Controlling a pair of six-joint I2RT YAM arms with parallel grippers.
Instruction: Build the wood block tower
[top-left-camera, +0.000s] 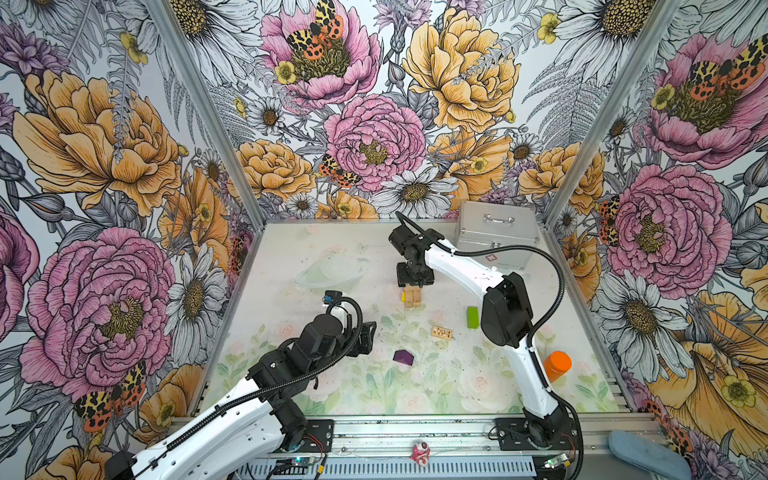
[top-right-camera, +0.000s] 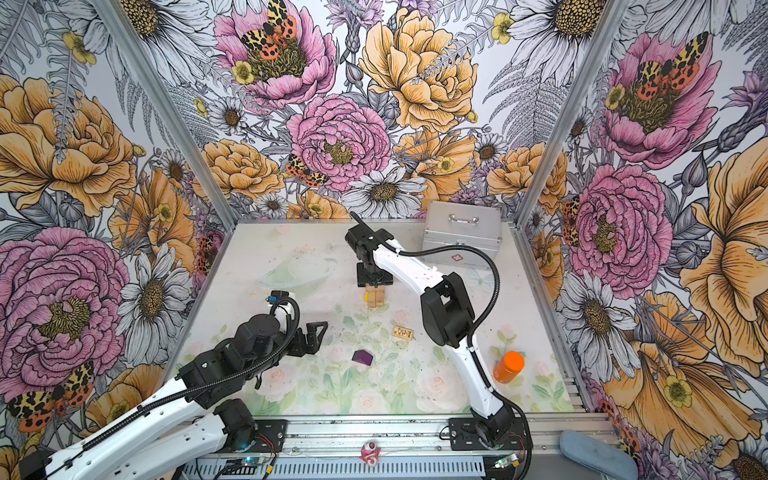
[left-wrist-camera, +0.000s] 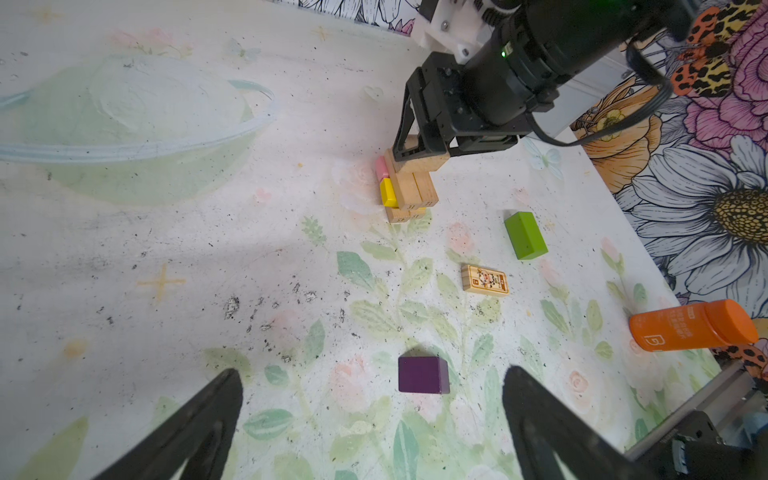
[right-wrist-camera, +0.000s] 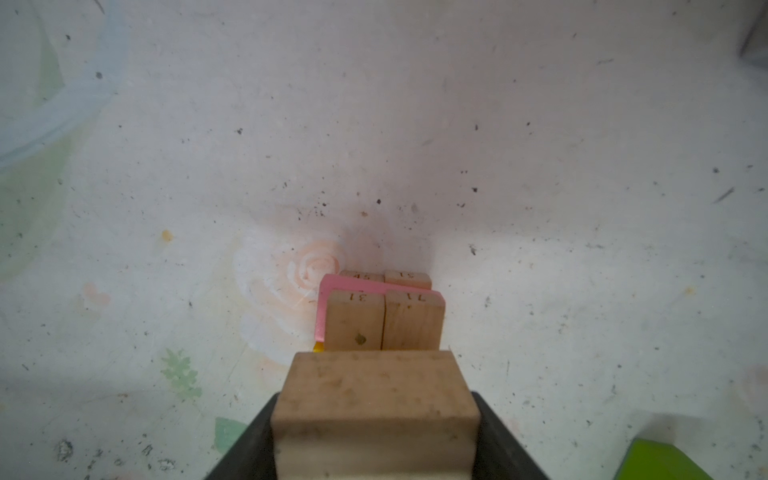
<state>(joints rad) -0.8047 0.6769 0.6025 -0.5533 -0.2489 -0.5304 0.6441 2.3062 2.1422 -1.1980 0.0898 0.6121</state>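
Note:
The tower (top-left-camera: 413, 298) (top-right-camera: 376, 298) (left-wrist-camera: 411, 195) is a short stack of tan planks with a yellow block (left-wrist-camera: 388, 193) and a pink block (right-wrist-camera: 332, 286) on its side. My right gripper (top-left-camera: 414, 277) (top-right-camera: 374, 279) (right-wrist-camera: 376, 415) is shut on a tan block (right-wrist-camera: 376, 390) (left-wrist-camera: 419, 164) directly over the stack. I cannot tell whether the two touch. My left gripper (top-left-camera: 368, 338) (top-right-camera: 311, 336) (left-wrist-camera: 374, 372) hangs wide open and empty, left of the purple block (top-left-camera: 403, 357) (top-right-camera: 361, 358) (left-wrist-camera: 422, 374). A lime-green block (top-left-camera: 472, 317) (left-wrist-camera: 525, 235) and a tan block with a picture (top-left-camera: 441, 332) (left-wrist-camera: 484, 279) lie loose.
A silver metal case (top-left-camera: 494, 232) (top-right-camera: 463, 235) stands at the back right. An orange bottle (top-left-camera: 557, 365) (top-right-camera: 509, 366) (left-wrist-camera: 690, 328) stands near the right edge. A clear bowl (top-left-camera: 332, 270) (left-wrist-camera: 124, 124) rests at the back left of the mat.

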